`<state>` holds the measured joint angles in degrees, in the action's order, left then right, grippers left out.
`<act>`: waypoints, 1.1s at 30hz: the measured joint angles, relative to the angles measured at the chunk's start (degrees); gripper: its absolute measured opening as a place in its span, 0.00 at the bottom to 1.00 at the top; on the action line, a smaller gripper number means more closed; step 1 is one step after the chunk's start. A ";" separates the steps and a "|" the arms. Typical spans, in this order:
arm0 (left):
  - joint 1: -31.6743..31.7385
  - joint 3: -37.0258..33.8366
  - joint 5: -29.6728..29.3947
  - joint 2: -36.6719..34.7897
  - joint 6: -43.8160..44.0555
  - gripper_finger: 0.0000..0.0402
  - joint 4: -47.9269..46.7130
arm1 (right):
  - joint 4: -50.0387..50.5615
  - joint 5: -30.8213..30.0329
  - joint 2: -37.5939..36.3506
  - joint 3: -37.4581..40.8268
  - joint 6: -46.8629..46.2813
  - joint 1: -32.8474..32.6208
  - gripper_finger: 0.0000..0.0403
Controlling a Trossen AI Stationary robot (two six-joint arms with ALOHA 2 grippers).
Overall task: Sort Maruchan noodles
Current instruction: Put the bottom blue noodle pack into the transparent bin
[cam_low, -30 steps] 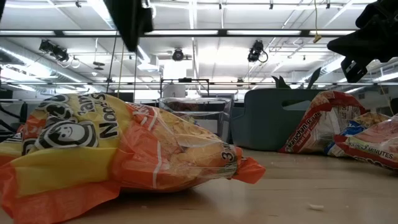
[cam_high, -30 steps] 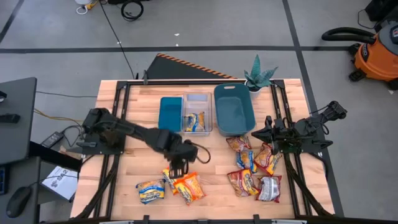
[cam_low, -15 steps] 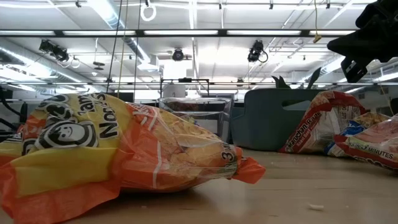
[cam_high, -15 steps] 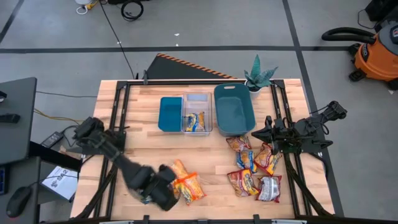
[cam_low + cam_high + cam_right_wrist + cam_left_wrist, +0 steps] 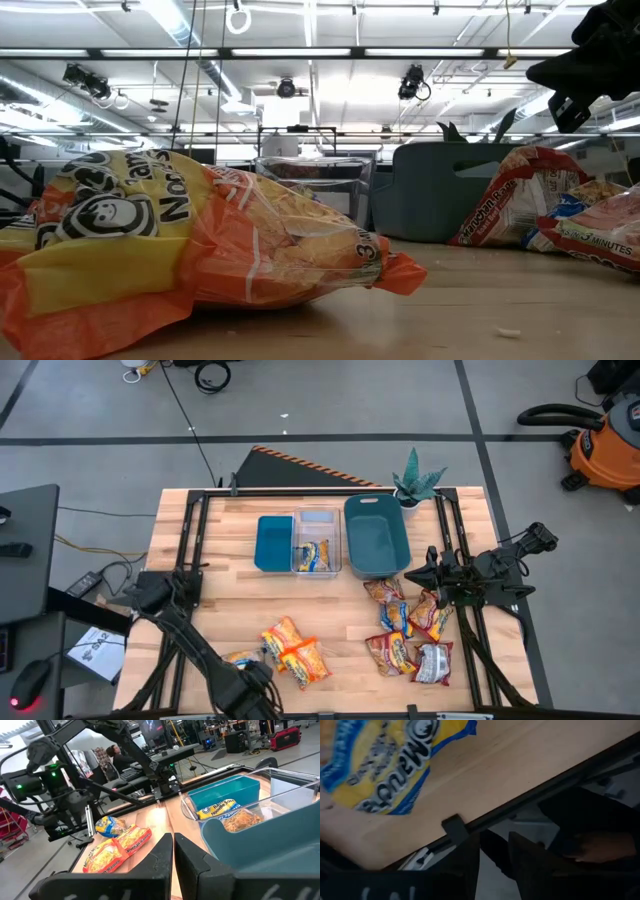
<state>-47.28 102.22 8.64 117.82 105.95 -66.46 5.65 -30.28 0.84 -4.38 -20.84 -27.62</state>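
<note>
Left end effector [image 5: 243,695] withdrawn to near edge, apparently empty, three packets [image 5: 283,653] nearby

**Readable print on the packets**

You can read "Maruchan", upside down, on the yellow-and-blue packet [image 5: 380,762] in the left wrist view. The red packet [image 5: 600,240] shows "MINUTES". The clear bin's packet [image 5: 216,809] reads "Noodle Soup".

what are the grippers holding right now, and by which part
Nothing is held. The left gripper sits at the table's front edge beside a yellow-and-blue packet, jaws part open and empty. The right gripper waits at the right side, shut and also empty.
</note>
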 joint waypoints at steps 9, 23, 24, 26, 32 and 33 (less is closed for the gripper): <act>0.01 2.34 -3.52 1.26 -3.33 0.27 -8.13 | 0.00 0.00 -0.01 0.00 0.00 0.01 0.06; 1.78 2.29 -7.40 4.61 -18.20 0.40 -13.21 | -0.01 0.00 -0.02 0.02 0.01 0.02 0.06; 1.81 2.29 -7.39 5.09 -19.39 0.40 -13.52 | 0.00 0.00 -0.02 0.00 0.01 0.02 0.06; 1.81 2.29 -7.07 6.15 -20.98 0.40 -14.76 | 0.00 0.00 0.00 0.00 0.00 0.02 0.06; 2.43 2.29 -3.92 7.06 -22.64 0.29 -18.17 | -0.02 0.00 -0.01 0.01 0.00 0.00 0.06; 2.49 2.29 -3.80 7.05 -22.92 0.25 -18.18 | 0.00 0.00 -0.01 0.00 0.01 0.01 0.06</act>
<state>-44.79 104.51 4.84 124.88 83.03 -84.64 5.65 -30.28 0.83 -4.38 -20.83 -27.60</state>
